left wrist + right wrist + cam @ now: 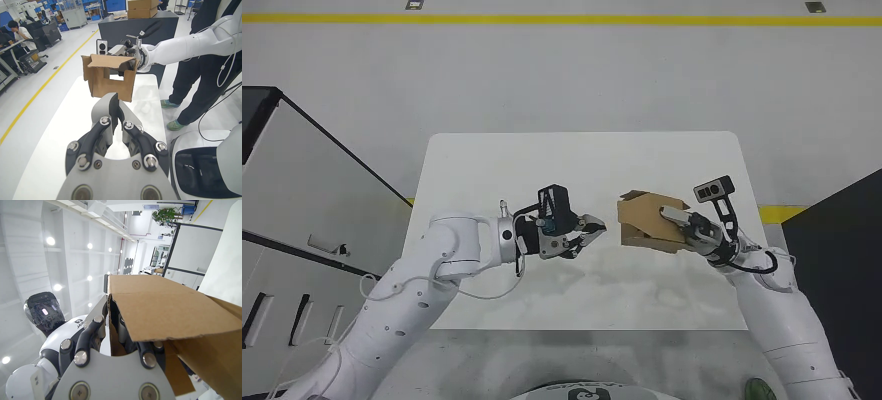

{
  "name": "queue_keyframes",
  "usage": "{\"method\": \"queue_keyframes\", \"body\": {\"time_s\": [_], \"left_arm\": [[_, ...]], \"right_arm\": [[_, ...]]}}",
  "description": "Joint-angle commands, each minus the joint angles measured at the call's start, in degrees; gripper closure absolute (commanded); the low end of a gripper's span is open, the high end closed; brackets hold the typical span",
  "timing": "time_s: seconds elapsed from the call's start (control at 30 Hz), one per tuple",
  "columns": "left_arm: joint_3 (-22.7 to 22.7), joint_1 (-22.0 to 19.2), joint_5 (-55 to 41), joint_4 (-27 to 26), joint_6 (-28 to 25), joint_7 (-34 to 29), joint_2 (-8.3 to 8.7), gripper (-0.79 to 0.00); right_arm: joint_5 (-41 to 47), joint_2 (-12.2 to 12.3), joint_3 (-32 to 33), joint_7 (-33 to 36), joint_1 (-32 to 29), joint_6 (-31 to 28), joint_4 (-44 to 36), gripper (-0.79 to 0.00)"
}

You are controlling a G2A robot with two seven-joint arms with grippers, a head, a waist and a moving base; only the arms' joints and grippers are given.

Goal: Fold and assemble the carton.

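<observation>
Partly folded brown carton [645, 220] held over the right half of the white table [582, 160], flaps loose, right claw [670, 214] pinching one carton wall, left claw [594, 228] pressed together, level with the carton, just beside it

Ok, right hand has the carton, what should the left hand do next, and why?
Probably ease the left hand forward to the carton and press its loose top flap inward. The right hand is clamped on a carton wall, steadying it; the left hand is shut, empty and just short of the cardboard, and the flap juts out unfolded.
</observation>
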Motion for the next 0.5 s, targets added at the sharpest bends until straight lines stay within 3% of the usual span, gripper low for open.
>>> {"method": "queue_keyframes", "body": {"time_s": [0.0,0.47], "left_arm": [[0.2,0.4,0.0,-0.7,0.3,1.4,-0.08,0.000],[1.2,0.5,1.3,-2.8,2.0,2.7,-0.39,0.000]], "right_arm": [[0.9,-0.2,-0.6,-2.2,-0.2,0.9,0.4,0.000],[4.7,-0.7,-1.2,-4.6,0.2,1.7,2.0,0.000]]}}
